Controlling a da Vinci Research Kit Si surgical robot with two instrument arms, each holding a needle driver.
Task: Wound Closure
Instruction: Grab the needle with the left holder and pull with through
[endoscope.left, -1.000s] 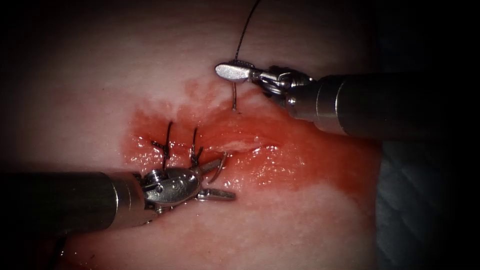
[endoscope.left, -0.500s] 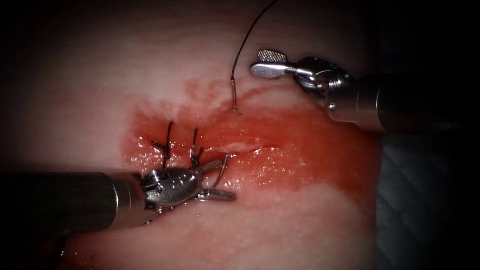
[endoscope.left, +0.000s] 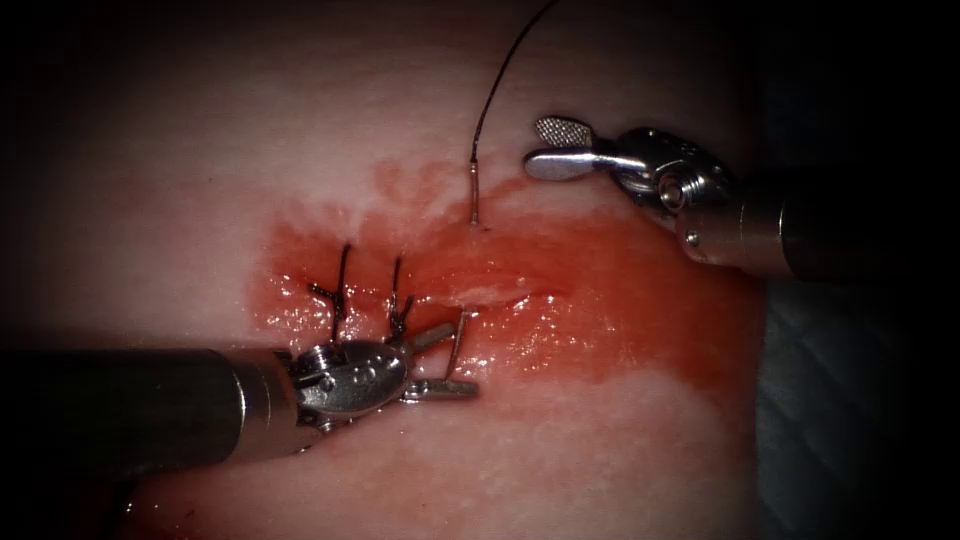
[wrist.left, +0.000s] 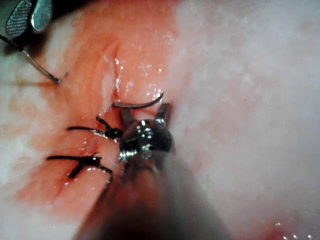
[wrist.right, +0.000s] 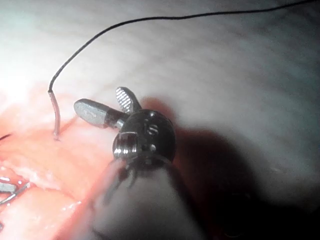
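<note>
The curved needle is in the tissue across the cut, just right of two tied stitches (endoscope.left: 342, 290). Its tail (endoscope.left: 474, 195) stands out of the far edge with the dark thread (endoscope.left: 500, 75) running up from it. Its tip (endoscope.left: 459, 335) pokes out at the near edge. My left tool (endoscope.left: 455, 360) is open, its jaws on either side of the tip and holding nothing. My right tool (endoscope.left: 548, 147) is open and holds nothing, to the right of the tail. The left wrist view shows the needle arc (wrist.left: 140, 104) in front of my left tool (wrist.left: 144, 112). The right wrist view shows my right tool (wrist.right: 101, 99) beside the tail (wrist.right: 56, 117).
Red fluid (endoscope.left: 600, 310) wets the tissue around the cut (endoscope.left: 500, 293) and spreads to the right. Pale tissue (endoscope.left: 180, 150) lies beyond it. The right tool's jaws (wrist.left: 27, 15) appear in the left wrist view near the needle tail (wrist.left: 45, 72).
My right tool let go of the needle's tail, opened and drew back to the right. The left tool shifted slightly right, its jaws still open around the needle tip.
</note>
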